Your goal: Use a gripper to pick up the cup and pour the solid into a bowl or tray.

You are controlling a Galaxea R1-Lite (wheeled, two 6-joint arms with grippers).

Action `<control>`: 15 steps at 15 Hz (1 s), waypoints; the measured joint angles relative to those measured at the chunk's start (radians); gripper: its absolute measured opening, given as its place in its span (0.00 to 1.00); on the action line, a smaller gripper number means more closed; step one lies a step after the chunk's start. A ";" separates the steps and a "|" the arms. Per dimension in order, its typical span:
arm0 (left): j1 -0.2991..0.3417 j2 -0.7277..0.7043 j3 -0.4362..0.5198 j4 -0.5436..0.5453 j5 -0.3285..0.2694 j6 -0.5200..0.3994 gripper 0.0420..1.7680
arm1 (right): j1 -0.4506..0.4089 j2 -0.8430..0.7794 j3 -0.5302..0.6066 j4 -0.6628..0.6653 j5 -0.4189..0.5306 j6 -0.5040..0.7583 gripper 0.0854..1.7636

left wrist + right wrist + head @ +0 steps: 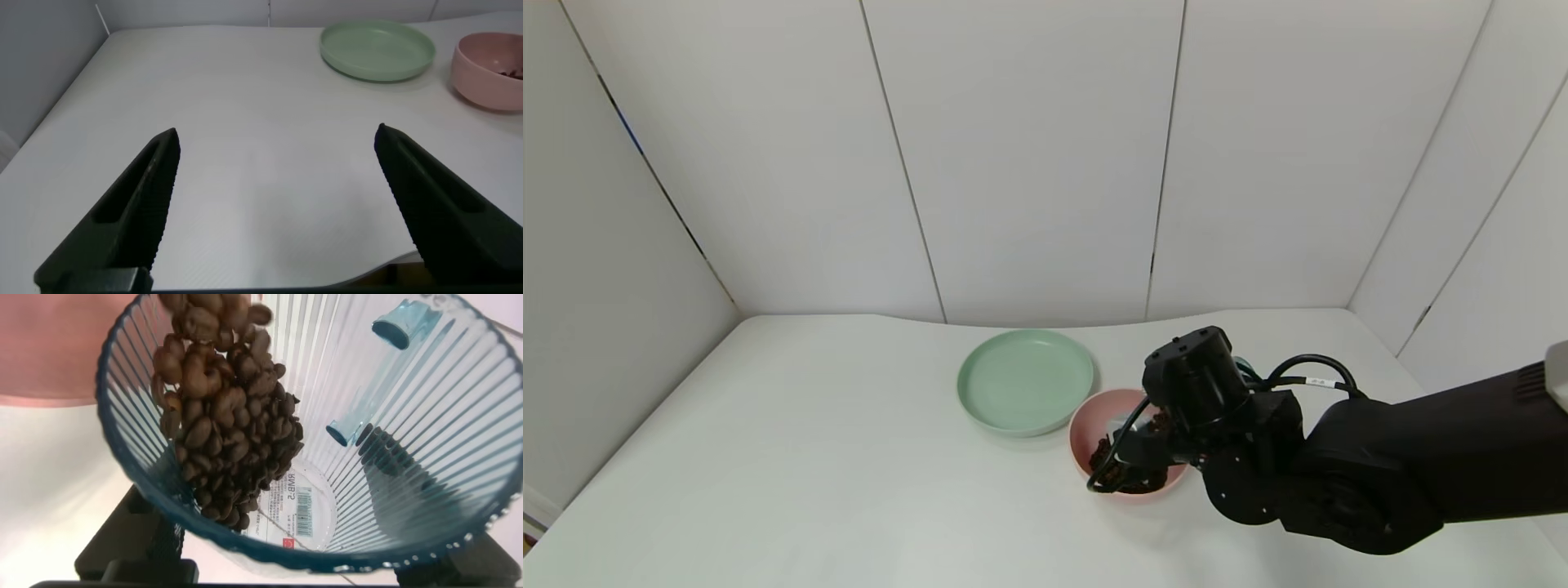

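My right gripper [1145, 447] is shut on the ribbed blue-grey cup [384, 416] and holds it tipped over the pink bowl [1086, 425]. In the right wrist view dark brown beans [221, 425] lie along the cup's lower wall and reach its rim, and the bowl's pink shows beyond the rim [49, 343]. Some beans [1104, 454] lie in the bowl. In the head view the cup [1129, 421] is mostly hidden by the gripper. My left gripper [276, 135] is open and empty above bare table near its front left, away from the bowl [489, 69].
A flat pale green plate [1025, 380] lies empty just left of and behind the bowl, almost touching it; it also shows in the left wrist view [377, 49]. White walls close the table [809, 457] at the back and both sides.
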 joint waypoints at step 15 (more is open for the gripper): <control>0.000 0.000 0.000 0.000 0.000 0.000 0.97 | -0.022 -0.010 0.027 -0.069 0.045 0.199 0.76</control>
